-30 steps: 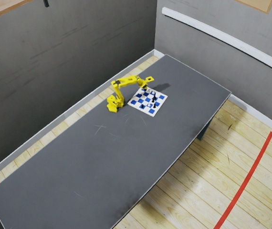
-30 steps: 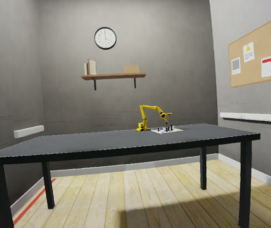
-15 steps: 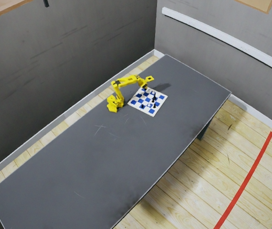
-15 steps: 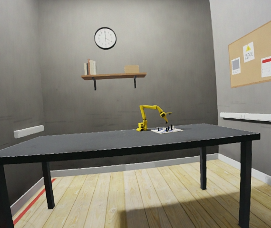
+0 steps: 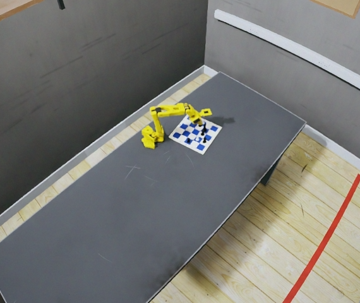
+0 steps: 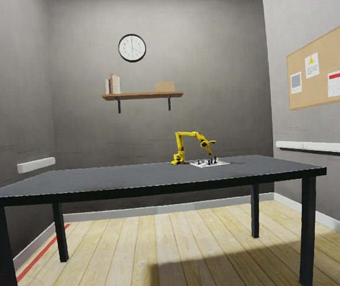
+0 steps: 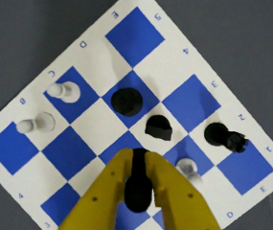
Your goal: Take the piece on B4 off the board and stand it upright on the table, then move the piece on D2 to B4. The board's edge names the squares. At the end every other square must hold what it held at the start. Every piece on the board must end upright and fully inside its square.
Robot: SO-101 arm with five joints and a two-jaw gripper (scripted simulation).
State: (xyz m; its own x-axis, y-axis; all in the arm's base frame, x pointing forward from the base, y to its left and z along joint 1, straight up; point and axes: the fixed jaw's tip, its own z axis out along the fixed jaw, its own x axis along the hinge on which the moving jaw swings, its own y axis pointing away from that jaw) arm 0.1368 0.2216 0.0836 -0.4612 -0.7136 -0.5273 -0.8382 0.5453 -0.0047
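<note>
The blue and white chessboard [image 5: 195,133] lies on the dark table next to my yellow arm's base; it also shows in the wrist view [image 7: 131,125]. My gripper [image 7: 138,168] is shut on a black piece [image 7: 138,187] and holds it above the board, over the C3 area. Square B4 [image 7: 71,153] is bare. A white piece [image 7: 188,168] stands on D2, close beside my right finger. Black pieces stand on D4 [image 7: 127,102], D3 [image 7: 158,126] and E2 [image 7: 219,135]. White pawns stand on C5 [image 7: 63,90] and B5 [image 7: 35,124].
The arm's base [image 5: 150,137] sits at the board's left side near the table's back edge. The table [image 5: 147,182] stretches far to the front and left of the board. Bare table top borders the board in the wrist view [image 7: 241,43].
</note>
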